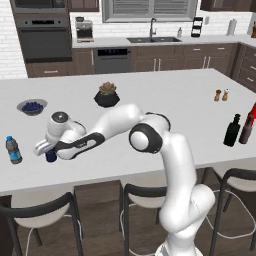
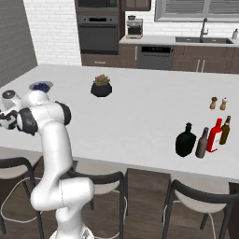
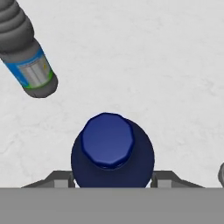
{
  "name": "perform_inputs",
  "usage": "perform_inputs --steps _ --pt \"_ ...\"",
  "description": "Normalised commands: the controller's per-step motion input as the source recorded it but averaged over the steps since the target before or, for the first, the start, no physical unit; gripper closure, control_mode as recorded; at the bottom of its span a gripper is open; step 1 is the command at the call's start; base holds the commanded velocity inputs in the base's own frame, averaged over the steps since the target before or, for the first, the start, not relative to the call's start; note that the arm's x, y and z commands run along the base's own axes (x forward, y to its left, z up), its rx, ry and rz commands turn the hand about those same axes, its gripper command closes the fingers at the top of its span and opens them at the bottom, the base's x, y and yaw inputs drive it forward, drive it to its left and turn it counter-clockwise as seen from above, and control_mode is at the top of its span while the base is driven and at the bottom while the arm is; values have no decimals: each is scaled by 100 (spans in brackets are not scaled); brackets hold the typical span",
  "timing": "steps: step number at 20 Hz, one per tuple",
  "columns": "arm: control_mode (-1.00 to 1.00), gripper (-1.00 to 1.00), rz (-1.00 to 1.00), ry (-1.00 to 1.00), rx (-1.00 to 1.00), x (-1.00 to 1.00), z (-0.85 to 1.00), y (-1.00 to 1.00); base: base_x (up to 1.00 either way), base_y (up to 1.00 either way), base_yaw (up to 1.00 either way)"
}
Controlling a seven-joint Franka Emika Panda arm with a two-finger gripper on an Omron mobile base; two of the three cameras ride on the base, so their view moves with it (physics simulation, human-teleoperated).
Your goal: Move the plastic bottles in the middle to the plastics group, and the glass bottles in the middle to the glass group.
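Presently my pincer (image 1: 50, 152) sits low at the left end of the table (image 1: 170, 100), and the navy-blue bottle (image 3: 112, 151) stands upright between its two finger tips, one showing on each side of the body in the hand view. The tips lie close against the bottle's sides, so I judge it pinched, though the contact itself is hidden by the body. I look straight down on its blue cap, so its long axis runs vertical and in line with my approach. In the left base view the bottle's base appears level with the table top; whether it rests there or hangs just above I cannot tell. The clear bottle with the blue label (image 1: 13, 150) stands near on that same end, well apart from my hand but the nearest neighbour; in the hand view it lies toward the upper left. On this reading the plastic bottle is still short of its place by the plastics group, and a carry further left toward the blue-labelled bottle would be in order. The risk is tipping the short bottle if the tips drag on withdrawal. At the far right end the squat black bottle (image 2: 186, 140) and a slim dark brown bottle (image 2: 202, 143) stand just beside the red bottle (image 2: 215, 134), with the two shakers (image 2: 218, 103) behind.
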Motion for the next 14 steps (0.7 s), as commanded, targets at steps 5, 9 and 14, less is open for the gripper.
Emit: perform_inputs --steps 5,9,14 --pt "-100 100 -3 1 0 10 0 25 0 0 0" --pt "-100 100 0 0 0 0 -12 0 0 0 0" --pt "-100 100 0 0 0 0 -53 0 0 0 0"
